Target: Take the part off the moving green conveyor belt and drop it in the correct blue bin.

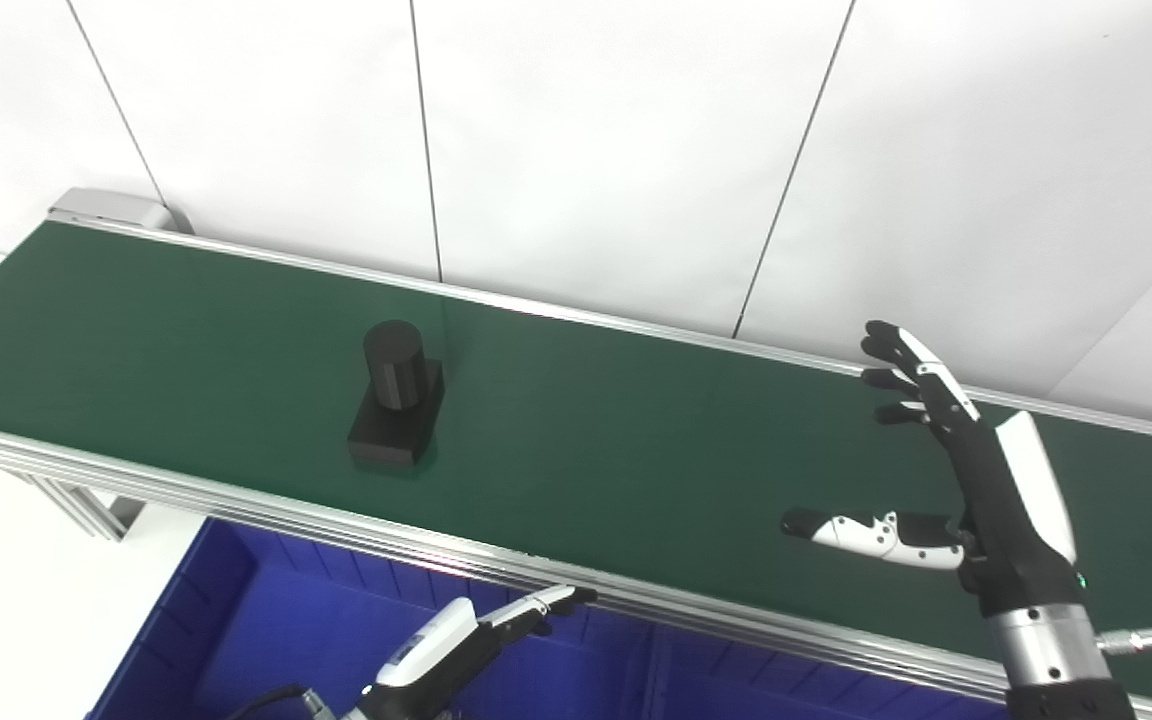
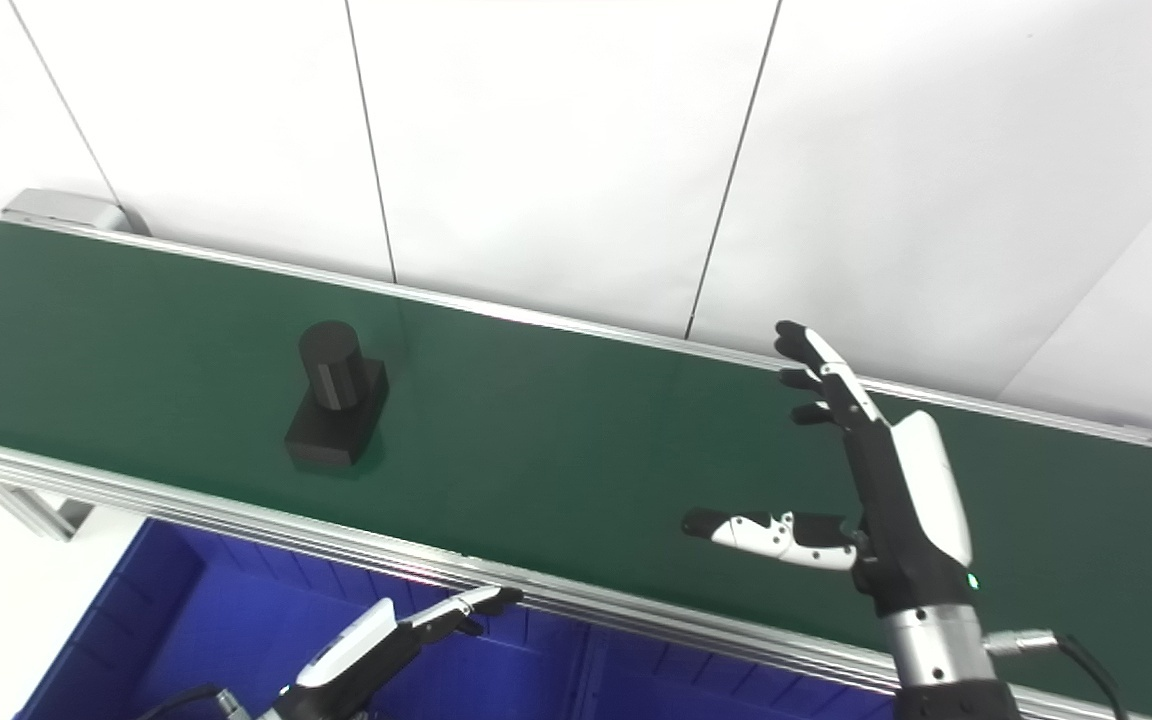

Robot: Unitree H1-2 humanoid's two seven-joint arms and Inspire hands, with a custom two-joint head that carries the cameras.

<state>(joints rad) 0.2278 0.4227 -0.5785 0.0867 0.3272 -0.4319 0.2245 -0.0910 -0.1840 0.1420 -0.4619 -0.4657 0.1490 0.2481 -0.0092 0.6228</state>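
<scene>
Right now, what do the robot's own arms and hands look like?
The right robot hand is black with white shell panels, a small green light near its base, a silver metal wrist cuff and a cable plugged into a side connector. The left robot hand shows the same black-and-white build with a black cable.

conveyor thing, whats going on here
A black part, a cylinder on a square base, stands on the green conveyor belt, untouched. The right hand is raised open over the belt, well to the part's right. The left hand waits low above the blue bin, holding nothing.
</scene>
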